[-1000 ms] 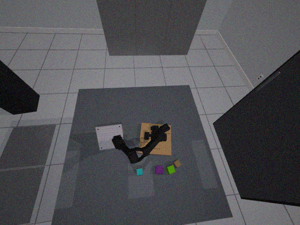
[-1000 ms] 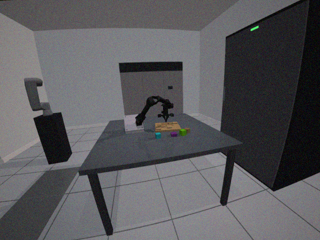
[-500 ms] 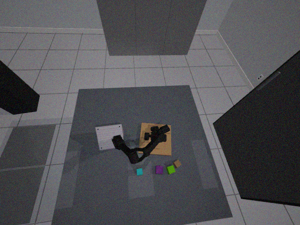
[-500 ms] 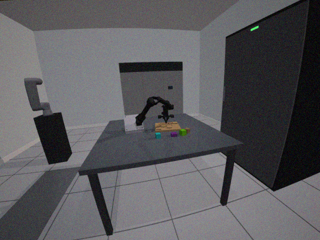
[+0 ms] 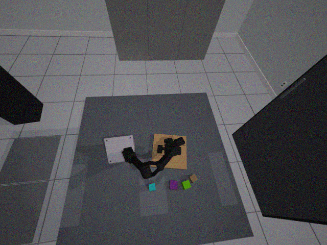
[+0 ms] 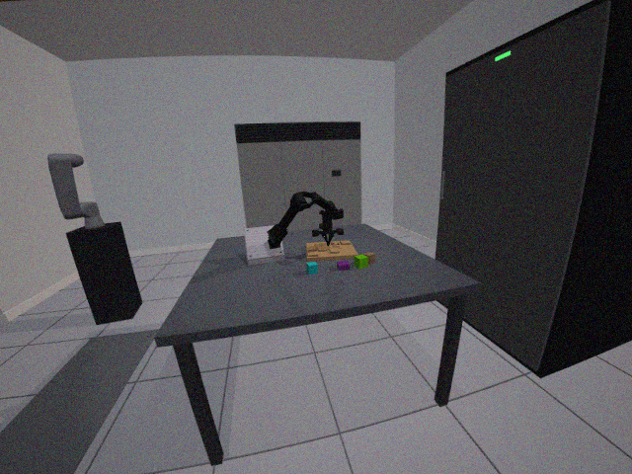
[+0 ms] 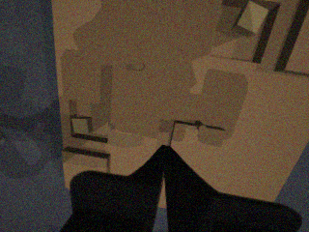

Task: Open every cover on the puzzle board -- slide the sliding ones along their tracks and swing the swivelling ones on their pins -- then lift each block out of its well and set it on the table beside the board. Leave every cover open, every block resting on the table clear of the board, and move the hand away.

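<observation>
The wooden puzzle board (image 5: pixel 181 164) (image 6: pixel 348 252) (image 7: pixel 263 116) lies on the table under the arm. My gripper (image 6: pixel 328 243) (image 7: pixel 165 149) is shut and empty, its fingertips low over the board beside a thin dark-edged seam (image 7: pixel 173 134) with a small dark pin (image 7: pixel 198 124). In the wrist view, a pale piece (image 7: pixel 253 18) shows in a dark-edged opening at upper right, and a smaller pale piece (image 7: pixel 81 126) in one at left. A cyan block (image 5: pixel 152 187) (image 6: pixel 311 268), purple block (image 5: pixel 173 185) (image 6: pixel 343 265), green block (image 5: pixel 186 184) (image 6: pixel 361 262) and brown block (image 5: pixel 193 178) (image 6: pixel 370 257) rest on the table off the board.
The arm's base stands by a white perforated plate (image 5: pixel 116 148) (image 6: pixel 257 245), left of the board. The green and brown blocks are close together. The arm's shadow darkens much of the board, so cover positions are hard to tell. A large dark cabinet (image 5: pixel 285 158) (image 6: pixel 510 178) stands right of the table.
</observation>
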`<act>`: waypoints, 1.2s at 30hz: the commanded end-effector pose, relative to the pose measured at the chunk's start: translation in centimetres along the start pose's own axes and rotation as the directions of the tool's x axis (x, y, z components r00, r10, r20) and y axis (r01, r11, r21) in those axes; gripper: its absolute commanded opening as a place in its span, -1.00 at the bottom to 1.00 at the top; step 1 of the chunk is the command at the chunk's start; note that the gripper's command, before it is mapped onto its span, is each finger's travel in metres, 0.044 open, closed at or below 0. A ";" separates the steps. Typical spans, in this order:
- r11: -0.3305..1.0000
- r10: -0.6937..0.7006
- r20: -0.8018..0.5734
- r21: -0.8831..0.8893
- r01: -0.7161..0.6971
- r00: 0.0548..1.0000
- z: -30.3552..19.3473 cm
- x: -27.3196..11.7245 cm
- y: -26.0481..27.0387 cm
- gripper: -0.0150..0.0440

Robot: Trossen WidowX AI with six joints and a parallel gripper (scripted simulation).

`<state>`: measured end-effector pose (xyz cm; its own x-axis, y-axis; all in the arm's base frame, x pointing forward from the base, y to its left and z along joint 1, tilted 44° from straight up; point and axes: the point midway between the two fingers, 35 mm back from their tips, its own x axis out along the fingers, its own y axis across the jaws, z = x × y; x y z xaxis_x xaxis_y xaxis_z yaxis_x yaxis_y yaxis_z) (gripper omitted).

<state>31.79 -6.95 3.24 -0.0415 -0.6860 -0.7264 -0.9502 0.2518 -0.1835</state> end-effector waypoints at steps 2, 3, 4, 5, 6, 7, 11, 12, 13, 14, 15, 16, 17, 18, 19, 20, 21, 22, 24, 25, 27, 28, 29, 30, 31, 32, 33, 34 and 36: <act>1.000 0.000 -0.006 -0.005 0.000 1.000 -0.1 0.6 0.1 -0.49; 1.000 0.000 -0.006 -0.005 0.000 1.000 -0.1 0.7 0.1 -0.49; 1.000 0.000 -0.006 -0.005 0.000 1.000 -0.1 0.8 0.1 -0.49; 1.000 0.000 -0.006 -0.005 0.000 1.000 -0.1 0.9 0.1 -0.49; 1.000 0.000 -0.007 -0.005 0.000 1.000 -0.1 1.0 0.1 -0.49; 1.000 0.000 -0.007 -0.005 0.000 1.000 -0.1 1.1 0.1 -0.49; 1.000 0.000 -0.007 -0.005 0.000 1.000 -0.2 1.5 0.1 -0.49; 1.000 0.000 -0.007 -0.005 0.000 1.000 -0.2 1.6 0.1 -0.49; 1.000 0.000 -0.007 -0.005 0.000 1.000 -0.2 1.7 0.1 -0.49; 1.000 0.000 -0.008 -0.005 0.000 1.000 -0.2 1.8 0.1 -0.49; 1.000 0.000 -0.008 -0.005 0.000 1.000 -0.2 1.9 0.1 -0.49; 1.000 0.000 -0.008 -0.005 0.000 1.000 -0.2 2.0 0.1 -0.49; 1.000 0.000 -0.008 -0.005 0.000 1.000 -0.2 2.0 0.1 -0.49; 1.000 0.000 -0.008 -0.005 0.000 1.000 -0.2 2.1 0.1 -0.49; 1.000 0.000 -0.008 -0.005 0.000 1.000 -0.2 2.2 0.1 -0.49; 1.000 0.000 -0.008 -0.005 0.000 1.000 -0.2 2.3 0.2 -0.49; 1.000 0.000 -0.009 -0.005 0.000 1.000 -0.2 2.4 0.2 -0.49; 1.000 0.000 -0.009 -0.005 0.000 1.000 -0.3 2.4 0.2 -0.49; 1.000 0.000 -0.009 -0.005 0.000 1.000 -0.3 2.4 0.3 -0.49; 1.000 0.000 -0.009 -0.005 0.000 1.000 -0.3 2.4 0.3 -0.49; 1.000 0.000 -0.009 -0.005 0.000 1.000 -0.4 2.5 0.5 -0.49; 1.000 0.000 -0.009 -0.005 0.000 1.000 -0.4 2.5 0.7 -0.49; 1.000 0.000 -0.009 -0.005 0.000 1.000 -0.4 2.5 0.8 -0.49; 1.000 0.000 -0.009 -0.005 0.000 1.000 -0.5 2.5 0.9 -0.49; 1.000 0.000 -0.009 -0.005 -0.001 1.000 -0.5 2.5 1.0 -0.49; 1.000 0.001 -0.009 -0.005 -0.001 1.000 -0.6 2.5 1.2 -0.49; 1.000 0.001 -0.009 -0.005 -0.001 1.000 -0.6 2.5 1.3 -0.49; 1.000 0.001 -0.009 -0.005 -0.001 1.000 -0.6 2.5 1.4 -0.49; 1.000 0.001 -0.009 -0.006 -0.001 1.000 -0.7 2.5 1.7 -0.49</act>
<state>30.38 -8.69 1.60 -0.0426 -0.6890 -0.7235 -0.9503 0.2516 -0.1836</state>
